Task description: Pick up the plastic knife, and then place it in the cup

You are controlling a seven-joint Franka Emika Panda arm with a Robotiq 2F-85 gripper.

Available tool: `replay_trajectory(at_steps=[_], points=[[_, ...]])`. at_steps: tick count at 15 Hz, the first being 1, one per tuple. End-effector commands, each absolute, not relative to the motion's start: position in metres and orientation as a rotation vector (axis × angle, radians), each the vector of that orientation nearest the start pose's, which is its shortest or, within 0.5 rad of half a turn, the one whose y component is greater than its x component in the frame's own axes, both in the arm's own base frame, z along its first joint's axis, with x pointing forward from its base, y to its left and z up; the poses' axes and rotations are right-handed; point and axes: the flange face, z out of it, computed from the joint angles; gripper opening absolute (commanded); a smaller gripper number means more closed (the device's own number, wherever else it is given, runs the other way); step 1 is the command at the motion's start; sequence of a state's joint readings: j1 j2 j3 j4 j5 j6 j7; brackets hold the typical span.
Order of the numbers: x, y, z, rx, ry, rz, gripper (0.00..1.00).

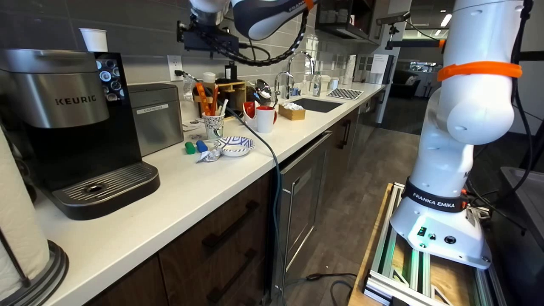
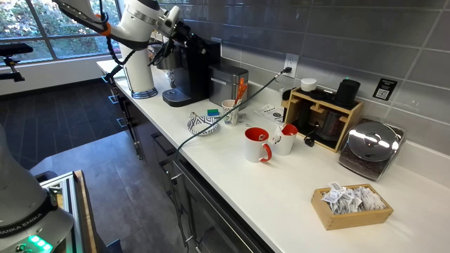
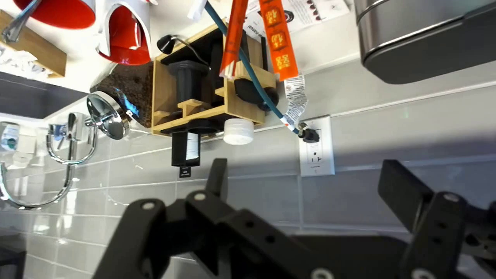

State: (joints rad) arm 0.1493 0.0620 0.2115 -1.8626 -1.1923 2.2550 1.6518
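Note:
A patterned paper cup [image 1: 213, 126] stands upright on the counter and also shows in an exterior view [image 2: 230, 113]. It holds orange-wrapped sticks [image 1: 208, 98] and a white utensil end [image 1: 224, 107]; I cannot tell whether that is the plastic knife. No other plastic knife can be made out. The orange sticks also show in the wrist view [image 3: 278, 40]. My gripper [image 3: 304, 174] is open and empty, its fingers wide apart, facing the tiled wall. In an exterior view the gripper [image 2: 199, 44] is high by the coffee machine, above the counter and apart from the cup.
A Keurig machine [image 2: 202, 70] and a metal bin [image 1: 157, 117] stand by the cup. A bowl [image 1: 235, 145], green and blue blocks [image 1: 195, 147], red-lined mugs [image 2: 256, 144] and a wooden organizer [image 2: 321, 119] are nearby. A cable [image 2: 225, 114] crosses from the outlet [image 3: 317, 151].

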Motion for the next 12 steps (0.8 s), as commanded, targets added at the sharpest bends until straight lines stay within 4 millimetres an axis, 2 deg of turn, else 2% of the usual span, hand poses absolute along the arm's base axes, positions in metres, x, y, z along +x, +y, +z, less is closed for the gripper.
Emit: replay_trajectory(at_steps=[1,4,9,10,11,12], points=[[0.545,0.180,0.550,-2.958,0.693,-1.500,1.00],[0.525,0.176,0.557,-2.995,0.485,-1.363,1.00],[0.503,0.176,0.548,-2.992,0.159,-1.133,1.00],[0.502,0.178,0.545,-2.972,0.104,-1.092,1.00],[0.514,0.178,0.552,-2.999,0.197,-1.151,1.00],[0.513,0.179,0.551,-2.998,0.174,-1.139,1.00]])
